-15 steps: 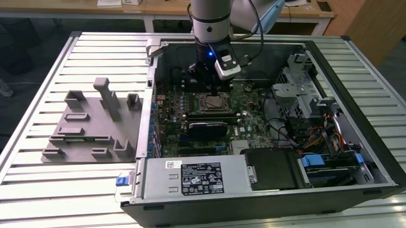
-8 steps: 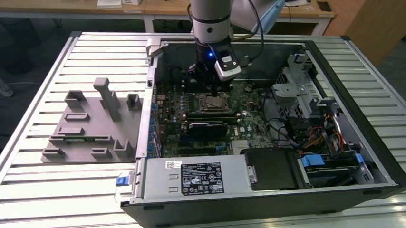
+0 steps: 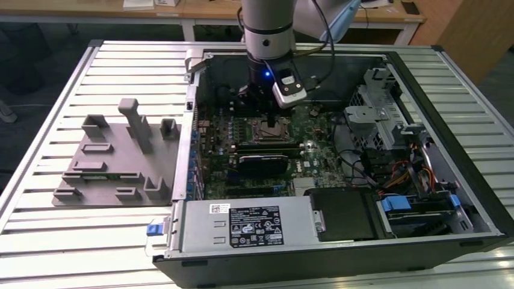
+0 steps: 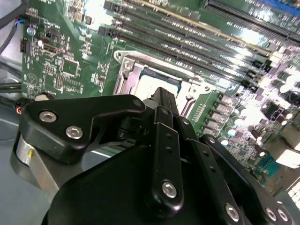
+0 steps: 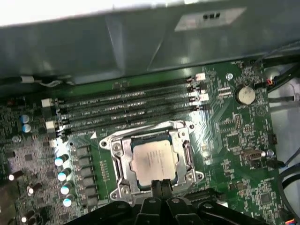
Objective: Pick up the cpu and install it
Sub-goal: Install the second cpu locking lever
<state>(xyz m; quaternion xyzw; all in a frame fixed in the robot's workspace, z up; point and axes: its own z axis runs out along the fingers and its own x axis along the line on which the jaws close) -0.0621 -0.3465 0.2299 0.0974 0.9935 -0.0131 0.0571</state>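
One arm hangs over one open computer case (image 3: 337, 180) that lies on a slatted table (image 3: 96, 241), with one grey plastic tray (image 3: 117, 159) of upright posts beside the case on the exterior view's left. There is one cpu (image 5: 153, 160), a small flat square chip with a pale, shiny silver-grey metal top; it sits flat inside the metal frame of the socket (image 5: 117, 159) on the green motherboard (image 5: 234, 136), next to four long black memory slots (image 5: 126, 105). The gripper (image 5: 161, 183) is low over the socket, its two black fingers (image 5: 156, 187) drawn together with no gap between them, their tips at the near edge of the cpu. They grip nothing; whether the tips actually touch the chip cannot be told.
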